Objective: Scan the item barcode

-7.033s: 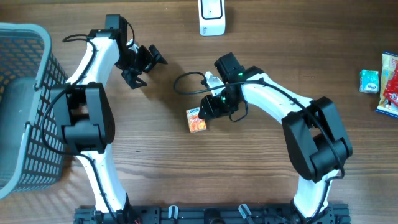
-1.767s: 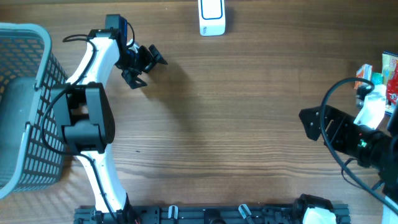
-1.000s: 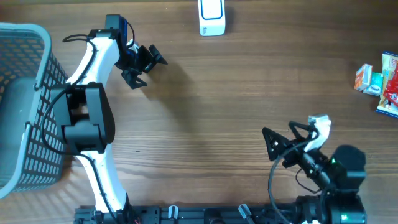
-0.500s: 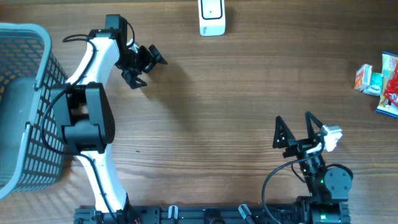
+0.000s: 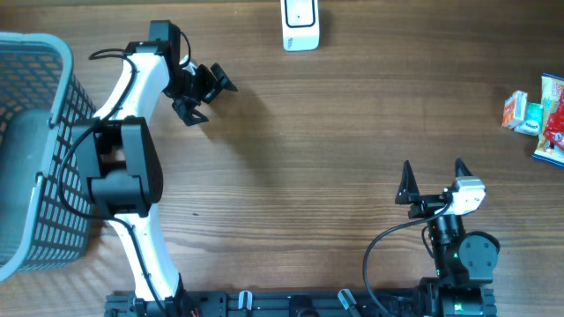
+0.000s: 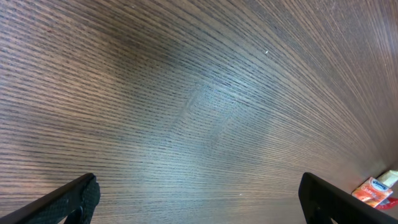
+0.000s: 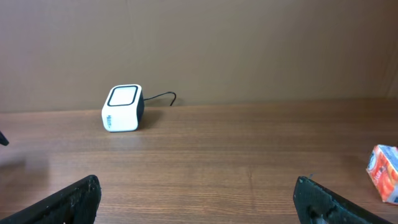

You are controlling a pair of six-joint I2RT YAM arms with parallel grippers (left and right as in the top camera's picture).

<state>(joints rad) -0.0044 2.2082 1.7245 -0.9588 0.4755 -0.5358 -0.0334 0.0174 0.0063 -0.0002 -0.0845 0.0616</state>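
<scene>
Counting one scanner (image 5: 300, 24), one basket (image 5: 35, 150), approx. three items (image 5: 529, 113).

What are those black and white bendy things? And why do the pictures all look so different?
They are two robot arms sitting at a wooden table. Each arm ends in a hand with two fingers for pinching things.

One picture is taken from above, looking straight down. There you see the left hand near the top and the right hand near the bottom. The other two pictures come from little cameras on the wrists, so the dark tips at the bottom corners are the fingers.

On the table are a white scanner box with a cord, a grey basket on the left, and some small colourful packets on the right. One of them is an orange carton.

Both hands are open and hold nothing.
</scene>
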